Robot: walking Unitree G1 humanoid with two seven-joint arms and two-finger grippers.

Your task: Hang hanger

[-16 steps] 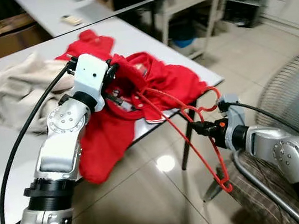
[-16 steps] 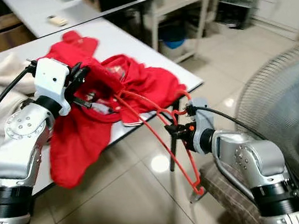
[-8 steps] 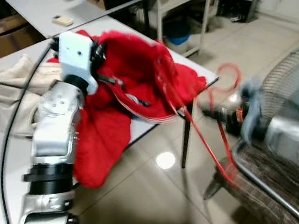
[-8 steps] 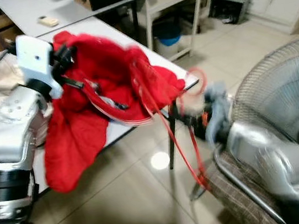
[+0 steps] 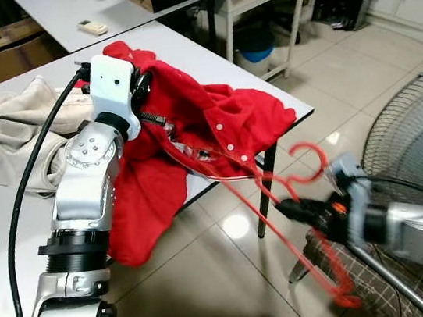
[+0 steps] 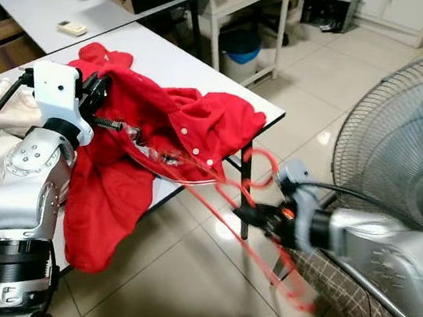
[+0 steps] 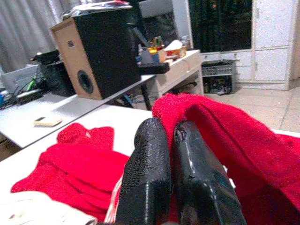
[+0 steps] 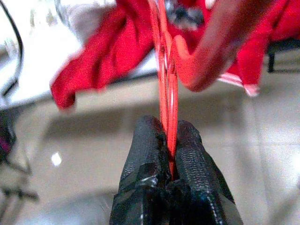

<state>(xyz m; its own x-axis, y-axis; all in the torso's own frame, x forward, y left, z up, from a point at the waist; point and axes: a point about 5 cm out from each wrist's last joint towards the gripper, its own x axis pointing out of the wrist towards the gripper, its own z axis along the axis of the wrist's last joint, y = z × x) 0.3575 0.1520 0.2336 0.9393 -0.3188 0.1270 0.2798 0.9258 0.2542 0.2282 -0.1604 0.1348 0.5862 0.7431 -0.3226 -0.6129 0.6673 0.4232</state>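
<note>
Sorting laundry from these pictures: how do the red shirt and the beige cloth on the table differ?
The red shirt is bright red with white buttons; the beige cloth is pale and plain. The shirt is pinched by the left gripper, with the red hanger running into it from the right gripper; no gripper holds the cloth. The shirt droops over the table edge; the cloth lies bunched on the table. Both are crumpled fabric.

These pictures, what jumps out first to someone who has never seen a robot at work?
A bright red shirt spills over the corner of a white table, its collar pinched in the left gripper. The right gripper, out over the tiled floor, is shut on a thin red hanger that reaches into the shirt. A big fan stands at the right.
</note>
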